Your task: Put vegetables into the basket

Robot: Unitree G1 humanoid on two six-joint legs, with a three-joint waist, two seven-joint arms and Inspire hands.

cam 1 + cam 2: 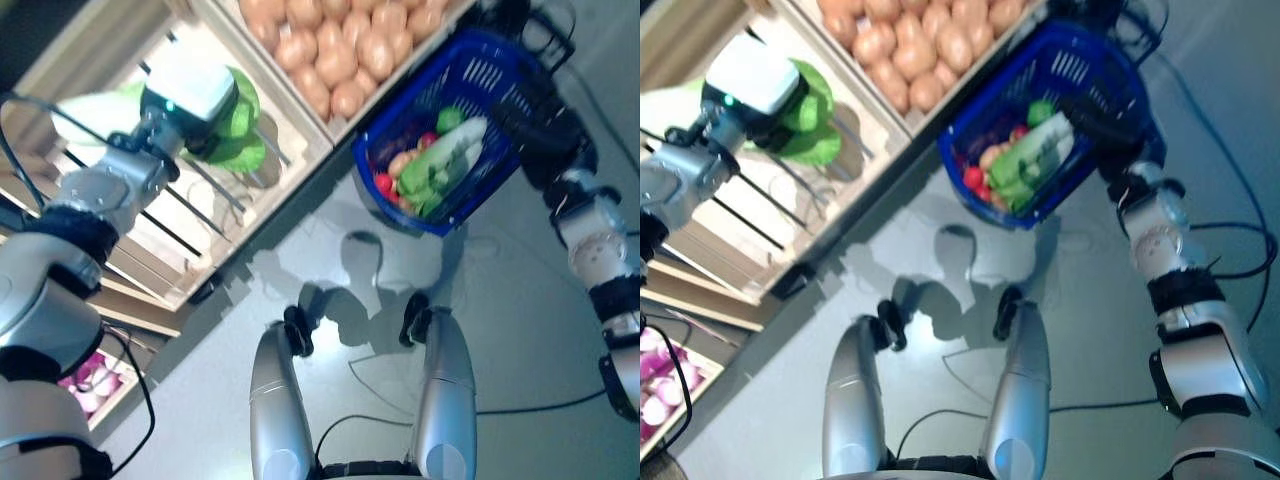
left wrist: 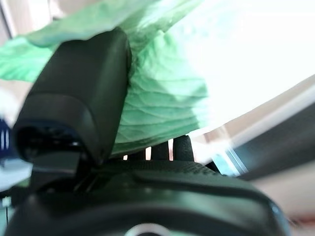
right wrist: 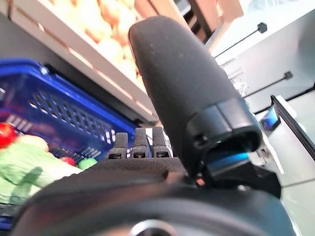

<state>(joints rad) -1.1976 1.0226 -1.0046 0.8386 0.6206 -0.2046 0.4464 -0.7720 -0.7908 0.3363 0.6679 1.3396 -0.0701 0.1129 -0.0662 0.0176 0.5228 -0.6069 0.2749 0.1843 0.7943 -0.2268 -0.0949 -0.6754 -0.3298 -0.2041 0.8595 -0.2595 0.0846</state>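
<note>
At my far left, my left hand (image 2: 93,113) is down in a pale wooden crate (image 1: 120,215), with a leafy green (image 1: 235,125) against it. My left wrist view shows the thumb laid over the ribbed leaf and the fingertips curled in under it, so I judge I have the green pinched. From my head views the leaf shows past the wrist, above the slatted crate bottom.

I take this as the pick step: the green is gripped but not yet at the basket. Next I need to lift it clear of the crate wall, carry it rightward over the potato crate's (image 1: 330,130) edge, and let go above the basket without crushing the leaves. They look soft and floppy, so I expect them to droop and maybe catch on the rim.

Rightward, that next crate holds a heap of potatoes (image 1: 340,50).

Further right, the blue basket (image 1: 520,75) stands beside my open right hand (image 1: 545,120). My right wrist view shows the fingers straight out and the thumb apart from them; I judge they hold nothing. Inside lie a long pale-green vegetable (image 1: 445,160), a small green one (image 1: 450,118), something red (image 1: 384,184) and a light brown piece (image 1: 400,162).
</note>
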